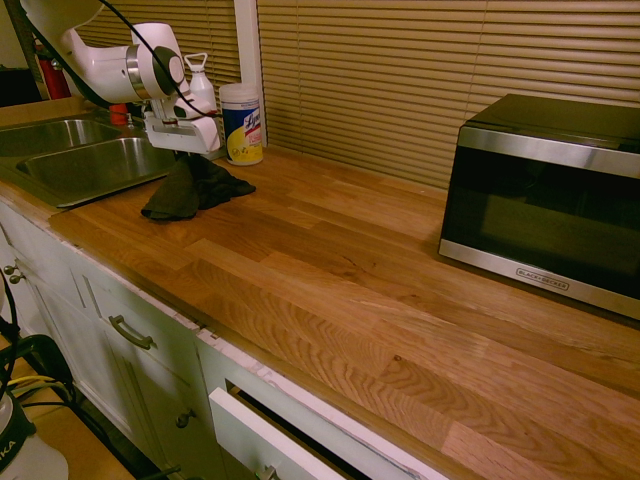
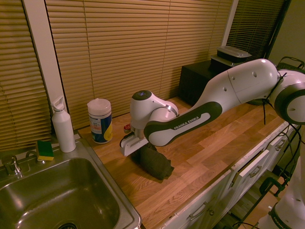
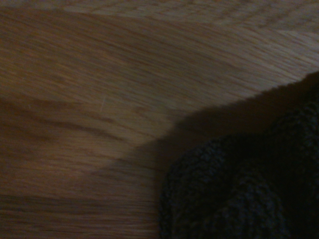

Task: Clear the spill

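The gripper point(image 2: 143, 149), pointing down, is clenched on a soft, crumpled black cloth point(image 1: 192, 190) whose lower end rests on the smooth wooden counter point(image 1: 340, 270) beside the steel sink point(image 1: 75, 165). The spill is probably hidden under it; I cannot find it. Behind stand a round wipes canister point(image 1: 241, 123) and a white bottle point(image 2: 63, 125).

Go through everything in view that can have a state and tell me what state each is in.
White two-finger gripper: shut on the soft black cloth, pointing down.
Soft black cloth: bunched, lower part on the wooden countertop.
Steel sink: no water in it.
Black microwave: door closed.
Wipes canister: upright, lid on.
White bottle: upright.
White drawer: pulled partly open.
Spill: none visible.
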You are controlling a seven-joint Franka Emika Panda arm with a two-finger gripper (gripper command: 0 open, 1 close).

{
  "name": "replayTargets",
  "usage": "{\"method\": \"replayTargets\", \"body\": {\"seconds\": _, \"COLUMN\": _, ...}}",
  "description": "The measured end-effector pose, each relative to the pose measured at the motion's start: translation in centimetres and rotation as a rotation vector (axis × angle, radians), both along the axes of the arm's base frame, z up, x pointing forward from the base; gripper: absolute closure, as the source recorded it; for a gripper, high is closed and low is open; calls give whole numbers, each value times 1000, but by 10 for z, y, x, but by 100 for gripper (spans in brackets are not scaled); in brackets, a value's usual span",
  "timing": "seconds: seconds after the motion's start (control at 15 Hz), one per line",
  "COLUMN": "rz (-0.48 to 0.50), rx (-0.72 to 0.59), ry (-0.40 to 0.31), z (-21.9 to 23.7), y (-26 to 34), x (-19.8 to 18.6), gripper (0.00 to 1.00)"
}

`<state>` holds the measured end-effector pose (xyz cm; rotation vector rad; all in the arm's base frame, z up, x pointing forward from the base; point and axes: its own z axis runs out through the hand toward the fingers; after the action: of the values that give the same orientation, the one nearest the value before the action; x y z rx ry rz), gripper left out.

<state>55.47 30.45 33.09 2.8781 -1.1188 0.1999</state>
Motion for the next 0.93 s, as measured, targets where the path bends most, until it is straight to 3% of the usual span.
{"method": "replayTargets", "body": {"seconds": 0.53, "rz": 2, "rx": 4, "ry": -12, "z": 10, "y": 1, "x": 0, "gripper": 0}}
{"method": "replayTargets", "body": {"seconds": 0.93, "rz": -5, "rx": 14, "ry": -66, "z": 71, "y": 0, "x": -22, "gripper": 0}}
